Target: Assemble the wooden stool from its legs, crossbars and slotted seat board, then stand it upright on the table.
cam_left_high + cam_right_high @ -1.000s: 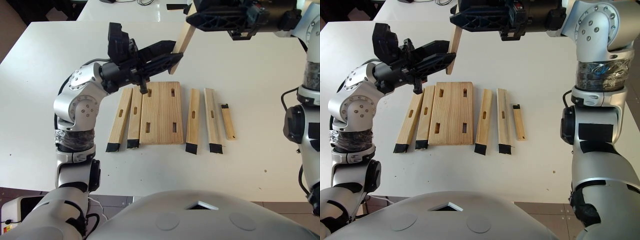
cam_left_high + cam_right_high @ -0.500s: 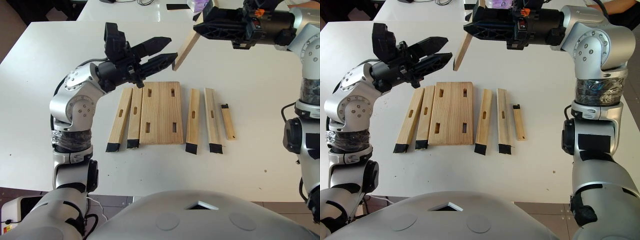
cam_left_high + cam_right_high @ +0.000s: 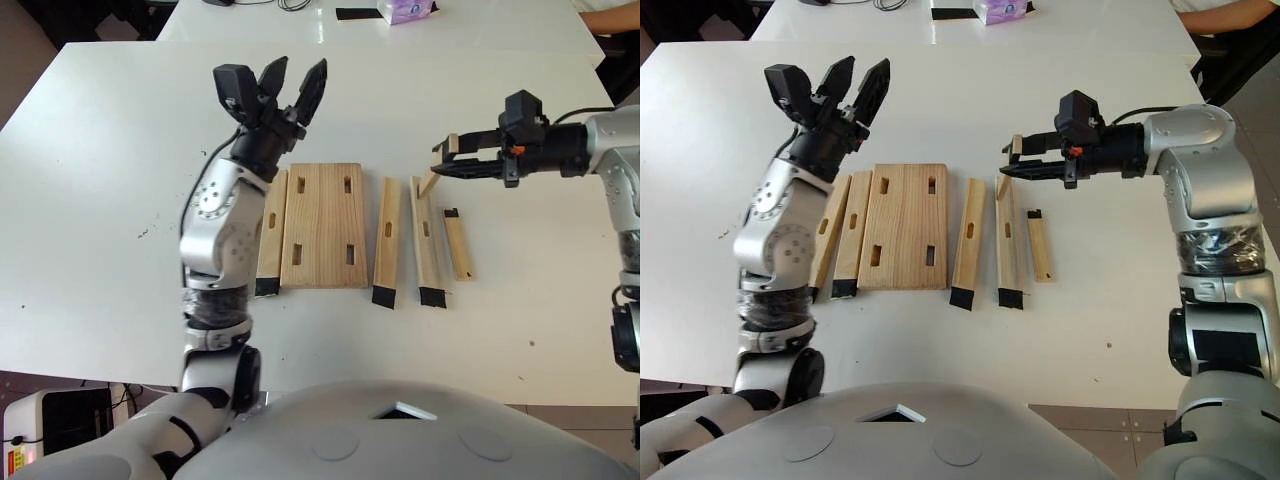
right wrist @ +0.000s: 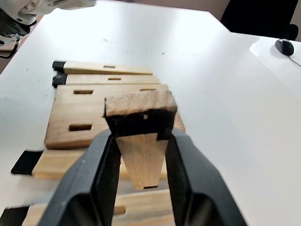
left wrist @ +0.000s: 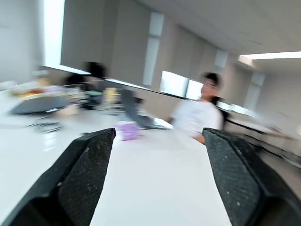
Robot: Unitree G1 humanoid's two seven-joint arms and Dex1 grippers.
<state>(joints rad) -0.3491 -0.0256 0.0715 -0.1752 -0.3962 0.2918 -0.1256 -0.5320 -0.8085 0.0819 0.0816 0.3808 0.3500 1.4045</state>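
**A:** What did the right gripper (image 3: 442,166) have?

**B:** A crossbar (image 4: 141,107), pinched between both fingers near its black-taped end and raised off the table (image 3: 120,150).

**A:** And the left gripper (image 3: 297,75)?

**B:** Its fingers were spread with nothing in them. It was lifted above the far left corner of the board (image 3: 322,225), pointing away, and was well apart from the crossbar.

**A:** So where did the crossbar's target lie?

**B:** Below it and toward the robot. The crossbar hung over the far end of the rightmost leg (image 3: 425,255), tilted but closer to upright than flat, with its free end down. I couldn't tell whether it touched the leg. The leg's long axis ran away from the robot. Its slot (image 3: 424,228) sat about midway along, so it was nearer the robot than the crossbar's tip.

**A:** Which arm was better placed?

**B:** The right, I'd judge, since it was over that very leg. The tip would need to come back along the leg, and the crossbar would need turning so its width matched the slot.
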